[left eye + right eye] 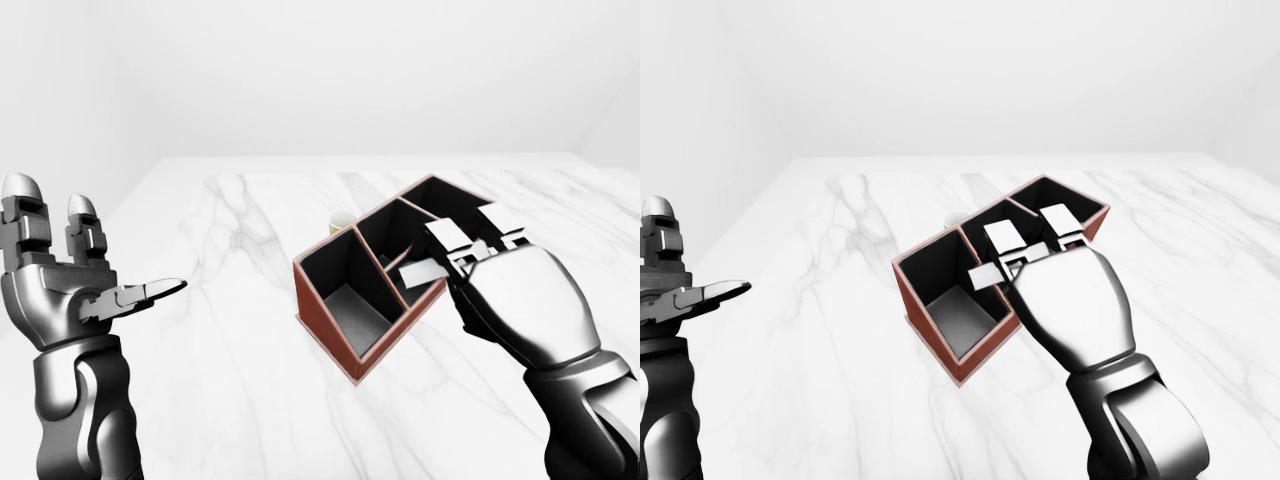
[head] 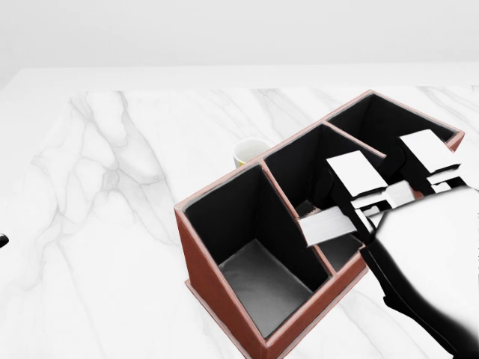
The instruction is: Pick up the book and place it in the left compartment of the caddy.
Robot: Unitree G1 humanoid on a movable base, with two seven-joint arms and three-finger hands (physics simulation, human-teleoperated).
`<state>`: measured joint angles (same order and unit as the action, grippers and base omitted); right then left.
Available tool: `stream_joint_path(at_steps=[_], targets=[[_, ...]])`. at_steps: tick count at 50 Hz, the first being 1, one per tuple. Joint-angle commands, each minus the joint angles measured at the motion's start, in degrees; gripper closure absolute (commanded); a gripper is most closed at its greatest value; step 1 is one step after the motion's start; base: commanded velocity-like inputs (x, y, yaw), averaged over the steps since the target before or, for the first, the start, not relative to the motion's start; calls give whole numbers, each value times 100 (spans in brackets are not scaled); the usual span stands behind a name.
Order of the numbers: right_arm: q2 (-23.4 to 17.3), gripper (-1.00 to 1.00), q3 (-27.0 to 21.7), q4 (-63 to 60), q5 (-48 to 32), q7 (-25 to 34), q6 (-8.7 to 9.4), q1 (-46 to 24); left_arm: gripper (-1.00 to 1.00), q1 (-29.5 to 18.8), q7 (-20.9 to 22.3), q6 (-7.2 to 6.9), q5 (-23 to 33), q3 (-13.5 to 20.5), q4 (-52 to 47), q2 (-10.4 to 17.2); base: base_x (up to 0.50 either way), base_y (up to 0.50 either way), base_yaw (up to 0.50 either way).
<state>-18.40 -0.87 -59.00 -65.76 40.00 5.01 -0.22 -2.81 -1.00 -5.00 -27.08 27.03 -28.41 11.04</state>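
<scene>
The brown caddy (image 1: 322, 330) with four black compartments lies on the white marble table (image 1: 220, 350). Its left compartment (image 2: 254, 277) shows a bare grey floor. My right hand (image 2: 367, 196) hovers over the middle and right compartments, fingers curled down. A small shape shows under the thumb in the middle compartment; I cannot tell if it is the book. No book shows elsewhere. My left hand (image 1: 100, 255) is raised at the left of the left-eye view, open and empty.
A small yellow-and-white cup (image 2: 248, 152) stands just above the caddy in the head view. The table's far edge (image 1: 360, 157) runs along the top, with a plain white wall above it.
</scene>
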Motion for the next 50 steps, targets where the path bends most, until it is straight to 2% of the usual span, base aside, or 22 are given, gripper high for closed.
stream_joint_path(at_steps=[1, 7, 11, 13, 30, 38, 43, 50], targets=[[-618, 100, -99, -100, 575, 0, -1, -596, -100, -5, -6, 0, -6, 4, -2, 5, 0, 0, 0], [-886, 100, -264, -100, 1169, 0, -1, -1005, -100, -5, -3, 0, 16, -15, 22, -2, 0, 0, 0], [-987, 100, -281, -100, 1198, 0, -1, -1039, -100, -8, -4, 0, 16, -14, 20, 0, 0, 0, 0], [-995, 100, -560, -100, 1620, 0, -1, -1221, -100, -6, -4, 0, 18, -17, 11, -1, 0, 0, 0], [-561, 100, -1334, -100, 2074, 0, -1, -971, -100, 4, 10, 0, 31, -21, 24, -12, 0, 0, 0], [-288, 100, -1332, -100, 2004, 0, -1, -787, -100, 15, 14, 0, 36, -21, 24, -20, 0, 0, 0], [-368, 100, -1465, -100, 2352, 0, -1, -970, -100, 14, 9, 0, 22, -7, 3, -13, 0, 0, 0], [-164, 100, -1712, -98, 2877, 0, -1, -1038, -100, 10, 10, 0, 30, -17, 12, -15, 0, 0, 0]])
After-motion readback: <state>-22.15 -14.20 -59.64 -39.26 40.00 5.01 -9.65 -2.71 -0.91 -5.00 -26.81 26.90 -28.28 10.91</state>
